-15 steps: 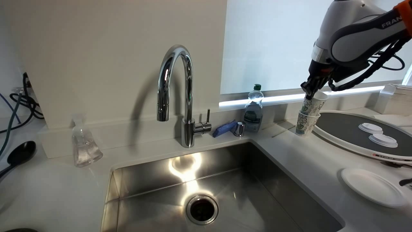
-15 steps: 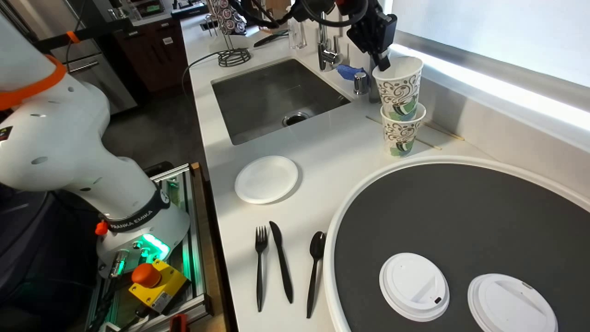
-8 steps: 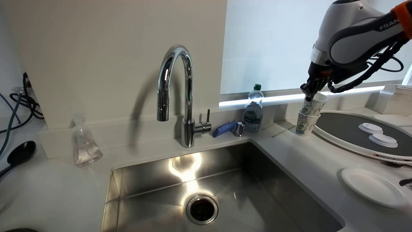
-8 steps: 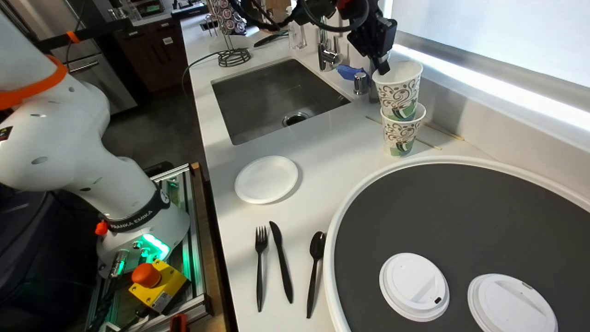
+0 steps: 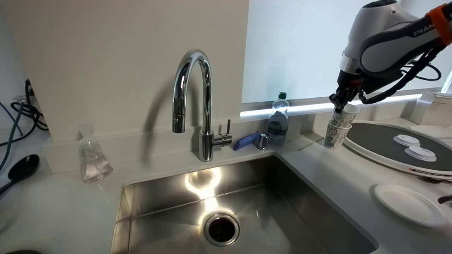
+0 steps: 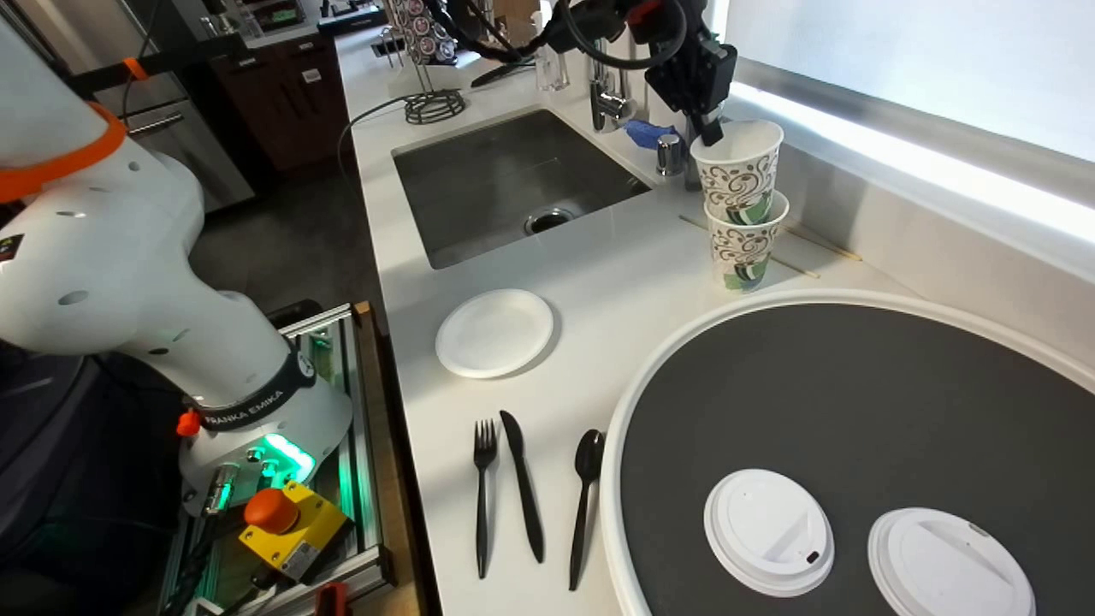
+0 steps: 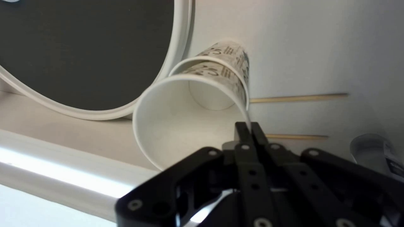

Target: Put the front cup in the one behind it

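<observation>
Above the smooth white counter (image 6: 616,257), the tool (image 7: 250,126) has the upper cup (image 6: 737,177) clamped at its rim, and down it goes, slightly deeper into the lower cup (image 6: 743,250) than a moment ago! Nesting looks under way, not fully seated. Tapered, swirl-printed walls, probably paper; slim wooden sticks (image 7: 300,98) lie nearby.

The lower cup (image 6: 742,253), white paper with brown swirls and green patches, stands upright on the worktop (image 6: 629,274). The upper cup (image 6: 739,183), matching, sits partway inside it, mouth upward, most of its side showing above.
</observation>
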Robot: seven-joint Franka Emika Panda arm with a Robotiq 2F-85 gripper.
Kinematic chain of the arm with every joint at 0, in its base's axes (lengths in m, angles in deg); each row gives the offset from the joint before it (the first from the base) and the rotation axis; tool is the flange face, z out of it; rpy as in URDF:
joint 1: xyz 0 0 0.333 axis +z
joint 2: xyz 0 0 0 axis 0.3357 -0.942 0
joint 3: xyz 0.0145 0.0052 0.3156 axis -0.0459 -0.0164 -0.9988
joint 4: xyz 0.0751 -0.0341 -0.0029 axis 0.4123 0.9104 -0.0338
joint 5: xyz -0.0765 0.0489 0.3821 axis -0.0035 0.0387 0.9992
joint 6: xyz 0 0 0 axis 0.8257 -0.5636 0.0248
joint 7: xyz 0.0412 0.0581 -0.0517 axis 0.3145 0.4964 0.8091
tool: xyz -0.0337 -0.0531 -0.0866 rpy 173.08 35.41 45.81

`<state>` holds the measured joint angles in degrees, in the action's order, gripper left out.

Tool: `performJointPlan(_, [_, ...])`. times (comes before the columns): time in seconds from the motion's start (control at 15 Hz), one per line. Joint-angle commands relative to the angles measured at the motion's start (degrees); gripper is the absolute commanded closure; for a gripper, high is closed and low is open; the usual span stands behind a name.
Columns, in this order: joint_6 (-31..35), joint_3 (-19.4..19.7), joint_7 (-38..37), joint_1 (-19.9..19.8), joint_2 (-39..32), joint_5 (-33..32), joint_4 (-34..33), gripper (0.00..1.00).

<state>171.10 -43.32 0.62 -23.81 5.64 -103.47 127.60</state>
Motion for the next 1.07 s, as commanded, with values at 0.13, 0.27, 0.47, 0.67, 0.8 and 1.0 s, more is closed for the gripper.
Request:
performJointPlan(0.13, [0.49, 0.56, 0.21, 0.40, -0.76, 0.35, -0.28, 0.99])
performJointPlan(0.27, [0.47, 0.58, 0.08, 0.38, -0.75, 0.24, -0.29, 0.71])
performJointPlan(0.47, [0.42, 0.62, 0.11, 0.37, -0.68, 0.14, -0.35, 0.51])
performJointPlan(0.67, [0.44, 0.65, 0.07, 0.34, -0.62, 0.02, -0.40, 0.29])
performJointPlan(0.8, [0.42, 0.68, 0.07, 0.33, -0.53, 0.04, -0.40, 0.13])
performJointPlan(1.0, [0.18, 0.67, 0.00, 0.35, -0.15, 0.00, -0.29, 0.00])
